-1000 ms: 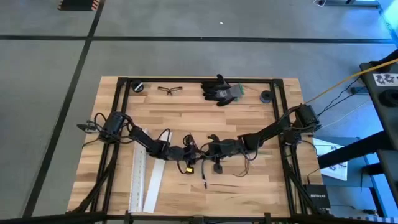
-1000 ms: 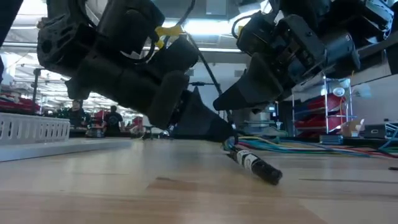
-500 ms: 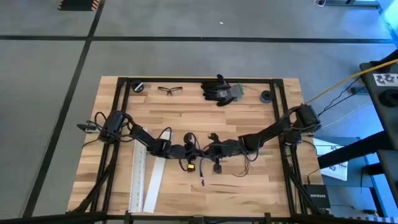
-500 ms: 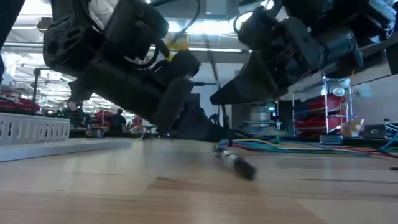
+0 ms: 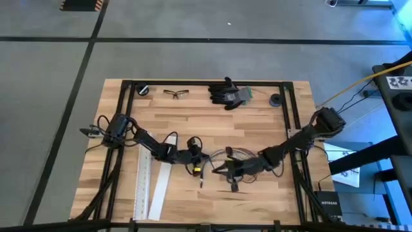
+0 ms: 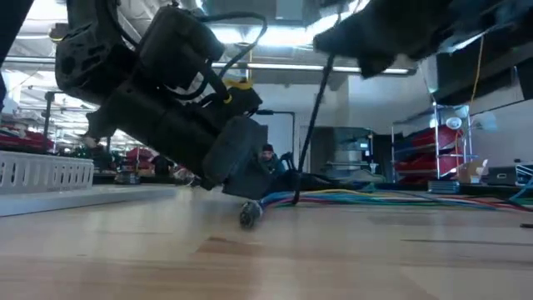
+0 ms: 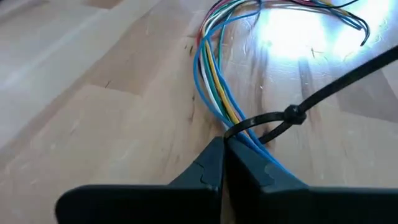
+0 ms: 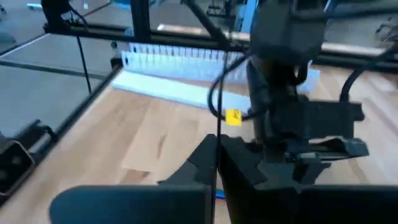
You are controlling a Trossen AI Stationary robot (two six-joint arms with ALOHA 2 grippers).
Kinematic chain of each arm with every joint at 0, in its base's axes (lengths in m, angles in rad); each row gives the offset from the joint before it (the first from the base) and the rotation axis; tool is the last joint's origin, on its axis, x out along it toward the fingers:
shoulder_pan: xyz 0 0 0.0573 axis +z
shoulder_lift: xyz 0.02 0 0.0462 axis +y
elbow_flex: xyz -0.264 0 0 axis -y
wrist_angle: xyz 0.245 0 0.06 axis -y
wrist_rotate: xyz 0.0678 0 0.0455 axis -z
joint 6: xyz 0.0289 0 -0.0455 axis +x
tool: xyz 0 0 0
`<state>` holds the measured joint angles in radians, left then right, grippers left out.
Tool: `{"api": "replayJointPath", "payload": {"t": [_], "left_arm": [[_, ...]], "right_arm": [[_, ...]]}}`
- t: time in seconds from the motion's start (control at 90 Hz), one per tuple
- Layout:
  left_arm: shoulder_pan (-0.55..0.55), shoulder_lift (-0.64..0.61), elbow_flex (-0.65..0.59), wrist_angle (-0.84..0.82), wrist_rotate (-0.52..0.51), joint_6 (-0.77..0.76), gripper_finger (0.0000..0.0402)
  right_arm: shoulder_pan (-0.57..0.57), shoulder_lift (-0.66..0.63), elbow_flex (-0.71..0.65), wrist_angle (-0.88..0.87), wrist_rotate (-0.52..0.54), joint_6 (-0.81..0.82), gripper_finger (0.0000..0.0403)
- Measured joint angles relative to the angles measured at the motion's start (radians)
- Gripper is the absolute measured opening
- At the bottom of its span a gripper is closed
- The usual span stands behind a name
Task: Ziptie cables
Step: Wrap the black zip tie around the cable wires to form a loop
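So the zip tie is already looped around the cables, and this looks like the cinching step. In the left wrist view the black strap circles the bundle, passes through its little head, and the tail runs off as a long straight strip.

The left gripper has its fingers pressed together with no gap, right where the bundle and the loop meet. It seems to be pinching them there, but which of the two it actually holds is hard to say. In the high view the left gripper sits near the middle of the table, toward the front edge.

The right gripper is just beside it. Its own camera shows the fingers closed, and whether anything is caught between them can't be made out.

The cables lie on the wooden table between the two grippers. Their long axis runs roughly left to right across the table, with a curve in it. One end is gathered at the left gripper and the other splays out toward the right arm, coloured wires fanning apart.

Next move, probably: keep the bundle anchored and pull the tail through until the loop snugs down. Pull along the strap, not sideways, or the loop could slide down the wires.

Two white channel strips lie off to the left, not involved.
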<state>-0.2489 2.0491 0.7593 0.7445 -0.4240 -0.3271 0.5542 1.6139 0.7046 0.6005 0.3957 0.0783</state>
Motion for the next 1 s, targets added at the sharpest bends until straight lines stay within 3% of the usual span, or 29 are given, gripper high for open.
{"api": "replayJointPath", "payload": {"t": [0.311,0.544,0.611,0.7,0.844,0.922,1.0], "left_arm": [[0.001,0.0,-0.001,-0.013,-0.005,-0.017,0.0],[-0.001,0.002,-0.001,-0.003,-0.008,0.021,0.0],[-0.001,0.002,0.0,-0.011,-0.008,0.02,0.0],[-0.001,0.002,0.0,-0.011,-0.008,0.02,0.0],[-0.002,0.002,-0.001,0.005,-0.005,0.021,0.0],[-0.002,0.002,-0.001,0.006,-0.005,0.026,0.0],[-0.002,0.003,-0.001,0.006,-0.004,0.026,0.0]], "right_arm": [[0.162,-0.099,0.017,-0.063,0.22,0.008,0.0],[0.173,-0.145,0.049,-0.362,0.492,-0.021,0.001],[0.168,-0.192,0.068,-0.461,0.526,-0.005,0.0026],[0.144,-0.275,0.078,-0.604,0.501,0.124,0.006],[0.067,-0.361,0.038,-0.807,0.312,0.351,0.0133],[0.036,-0.353,-0.029,-0.779,0.261,0.382,0.0163],[-0.001,-0.319,-0.114,-0.617,0.214,0.348,0.0181]]}}
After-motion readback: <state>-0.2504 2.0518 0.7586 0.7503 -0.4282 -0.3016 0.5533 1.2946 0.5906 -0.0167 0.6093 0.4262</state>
